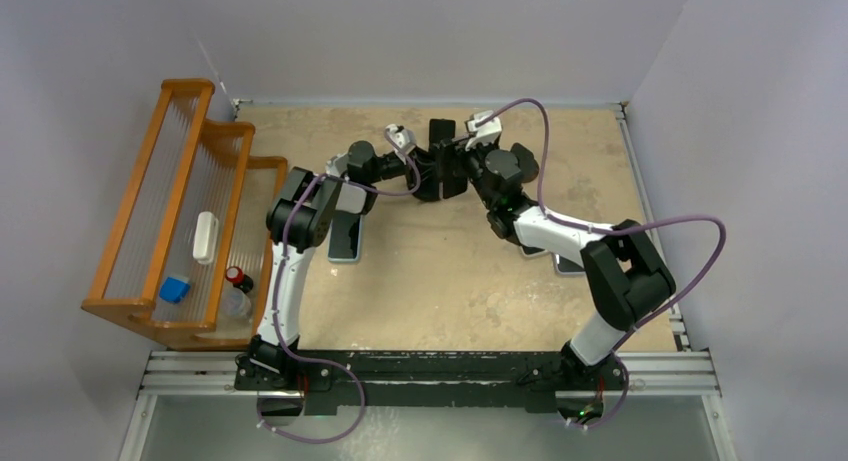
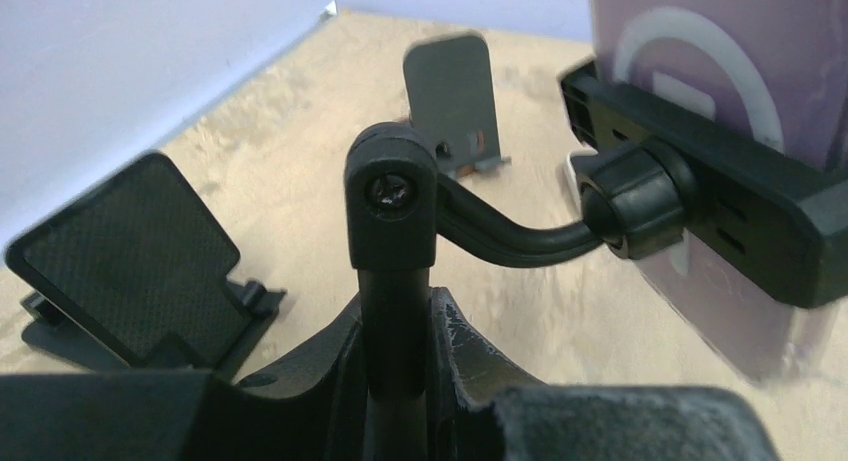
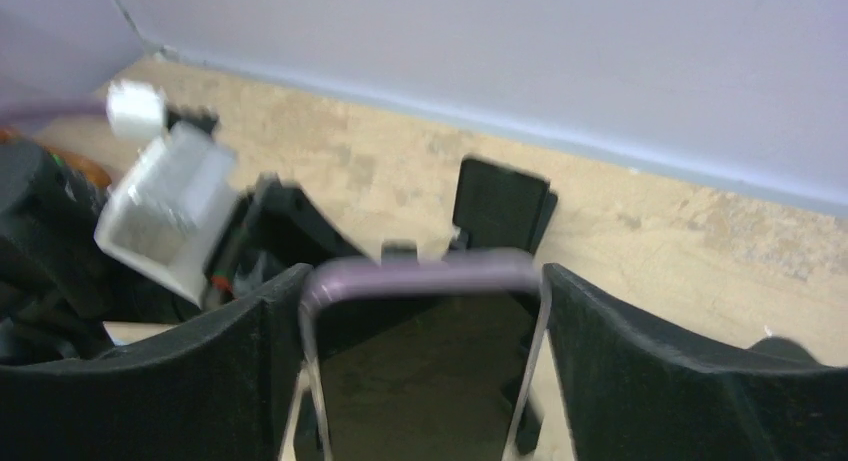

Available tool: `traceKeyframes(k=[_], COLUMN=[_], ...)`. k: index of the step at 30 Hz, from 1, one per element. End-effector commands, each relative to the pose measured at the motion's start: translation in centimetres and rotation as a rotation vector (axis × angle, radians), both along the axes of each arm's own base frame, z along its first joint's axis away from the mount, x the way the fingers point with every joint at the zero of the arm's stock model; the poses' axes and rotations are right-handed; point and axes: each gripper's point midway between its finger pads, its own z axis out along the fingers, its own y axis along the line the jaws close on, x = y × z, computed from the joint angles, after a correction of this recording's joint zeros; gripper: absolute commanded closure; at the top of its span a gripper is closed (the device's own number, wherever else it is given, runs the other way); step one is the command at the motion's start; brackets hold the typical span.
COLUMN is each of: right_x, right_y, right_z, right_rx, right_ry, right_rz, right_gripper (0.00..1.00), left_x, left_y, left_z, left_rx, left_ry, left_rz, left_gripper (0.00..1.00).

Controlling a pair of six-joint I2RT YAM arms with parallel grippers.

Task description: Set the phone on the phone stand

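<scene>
Right gripper clamps the purple-cased phone edgewise; left gripper pinches the black gooseneck phone stand by its stem. Seat phone square in the cradle, ahead-right of left gripper, before you release.

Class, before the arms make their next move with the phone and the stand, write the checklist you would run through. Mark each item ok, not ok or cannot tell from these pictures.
1. Is the left tool shut on the phone stand, at its stem? Ok.
2. Is the right tool shut on the phone? Ok.
3. Does the cradle lie across the phone's back? Ok.
4. Are the cradle's side grips closed on the phone's edges? Cannot tell, they are hidden.
5. Do the black stand and the grey stand on the table sit apart from the held one? Ok.
</scene>
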Motion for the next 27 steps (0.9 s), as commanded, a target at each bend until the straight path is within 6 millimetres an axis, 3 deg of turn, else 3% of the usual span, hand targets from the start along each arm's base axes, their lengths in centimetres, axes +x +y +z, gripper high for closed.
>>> traceKeyframes(k=[1,3,9,12,15,17,22,27], right_x=[-0.5,-1.2,-6.2,-8.0,-8.6,-8.2,-7.2,-7.2], right_y=[-2.3,-2.3,-6.1,-8.0,-9.9,-11.2,-13.4,-15.4], right_z=[15.2,16.4,24.2,25.8,25.3,23.7,19.8,18.0], right_rx=[0.269,0.324,0.461,0.466,0.472,0.467,0.485,0.511], right_ry=[-0.39,-0.397,-0.596,-0.639,-0.618,-0.569,-0.44,-0.402], right_rz=[-0.086,-0.064,-0.083,-0.122,-0.2,-0.269,-0.389,-0.442], right_gripper=[0.05,0.01,0.01,0.01,0.01,0.02,0.01,0.01], left_x=[-0.6,-0.7,-1.3,-1.2,-0.6,-0.6,0.1,0.0], left_y=[0.6,0.6,0.3,-0.2,-1.2,-2.2,-5.1,-7.2], left_z=[-0.6,-0.5,1.4,2.6,4.2,4.2,3.2,2.5], left_rx=[0.026,0.024,-0.002,-0.001,-0.011,-0.016,-0.019,-0.036], left_ry=[0.014,0.01,-0.015,-0.04,-0.059,-0.032,0.01,0.039], left_rz=[-0.048,-0.051,-0.102,-0.146,-0.224,-0.296,-0.363,-0.375], left_gripper=[1.0,1.0,1.0,1.0,1.0,1.0,1.0,1.0])
